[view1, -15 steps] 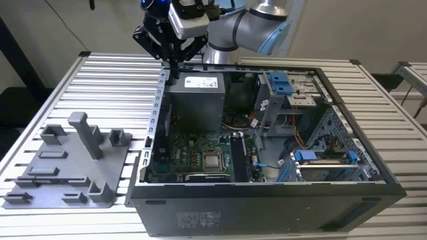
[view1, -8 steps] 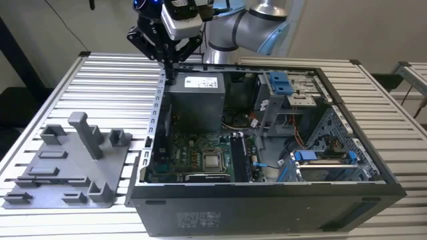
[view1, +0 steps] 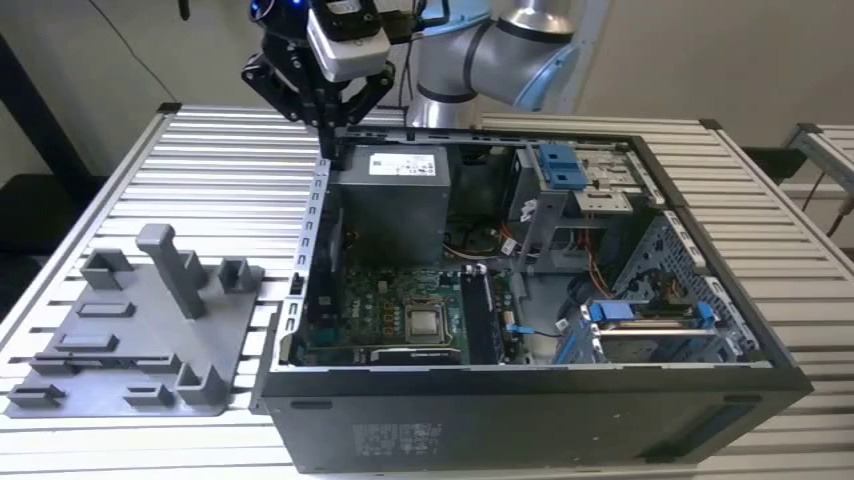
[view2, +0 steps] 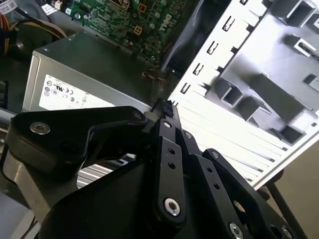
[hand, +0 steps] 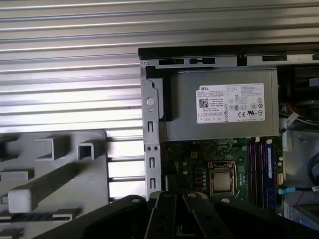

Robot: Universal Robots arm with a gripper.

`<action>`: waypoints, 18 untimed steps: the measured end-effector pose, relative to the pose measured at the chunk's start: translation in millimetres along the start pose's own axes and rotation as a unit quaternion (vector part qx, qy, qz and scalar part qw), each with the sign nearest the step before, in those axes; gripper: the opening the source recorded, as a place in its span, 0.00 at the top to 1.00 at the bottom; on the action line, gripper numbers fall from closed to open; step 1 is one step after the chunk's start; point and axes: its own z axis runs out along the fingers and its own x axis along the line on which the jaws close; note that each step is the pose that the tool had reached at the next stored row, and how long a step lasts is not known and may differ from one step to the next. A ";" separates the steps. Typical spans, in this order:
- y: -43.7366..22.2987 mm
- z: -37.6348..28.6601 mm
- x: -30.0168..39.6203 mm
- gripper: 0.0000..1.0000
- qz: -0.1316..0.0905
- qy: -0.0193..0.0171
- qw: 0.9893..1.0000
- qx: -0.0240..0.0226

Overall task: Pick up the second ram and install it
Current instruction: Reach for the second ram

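1 gripper, fingers pressed together, hangs over the PC case's far corner by 1 PSU. 1 dark strip, prob. the second ram, sits edge-on in the grey fixture at the exterior view's left. 1 bluish stick sits in the mobo.

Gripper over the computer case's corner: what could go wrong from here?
The gripper hangs close over the computer case's wall; dropping or swinging could clip the sheet metal. The fixture's tall post stands beside what looks like the second ram, so an approach could strike it.
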 end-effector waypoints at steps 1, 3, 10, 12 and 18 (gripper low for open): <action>-0.3 0.0 1.0 0.89 0.000 0.000 1.000 0.000; -0.8 0.0 3.0 0.89 0.000 0.000 1.000 0.000; -2.7 0.0 9.7 0.89 0.000 0.000 1.000 0.000; -3.1 -0.1 11.3 0.89 0.000 0.000 1.000 0.000; -4.3 -0.1 15.8 0.89 0.000 0.000 1.000 0.000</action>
